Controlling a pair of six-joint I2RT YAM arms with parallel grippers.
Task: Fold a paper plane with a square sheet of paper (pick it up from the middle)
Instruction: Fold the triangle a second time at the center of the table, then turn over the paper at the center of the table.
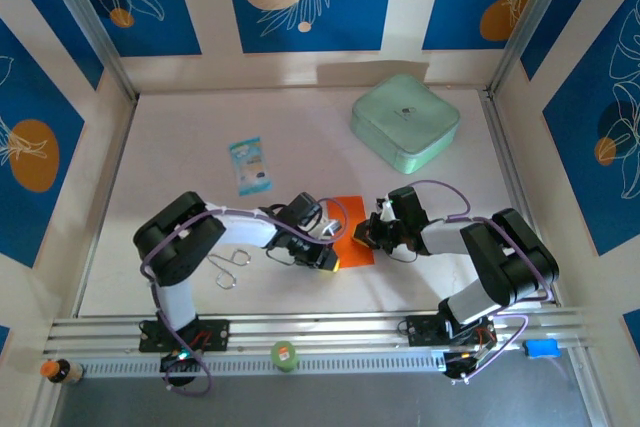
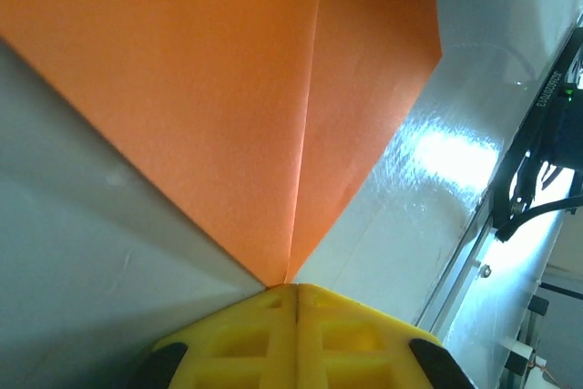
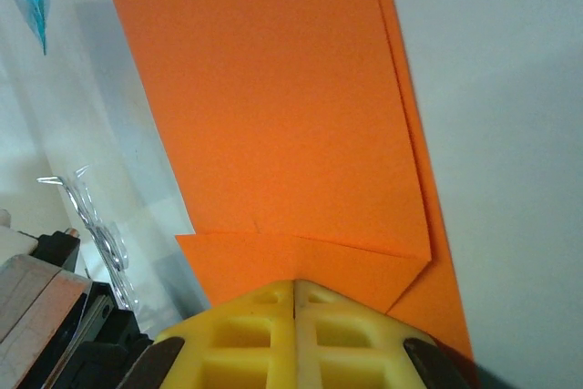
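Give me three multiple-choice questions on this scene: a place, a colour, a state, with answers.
1. Where does the folded bright orange paper sheet lie? A in the air; B flat between the left tool and right tool; C crumpled in a far corner.
2. What colour is the rounded square box at far right? A red; B black; C mint green.
3. How do the left tool's yellow fingers stand? A shut together; B wide apart; C clamped on a pen.
Answers: B, a tool at each side; C, pale green lid; A, no gap between them.
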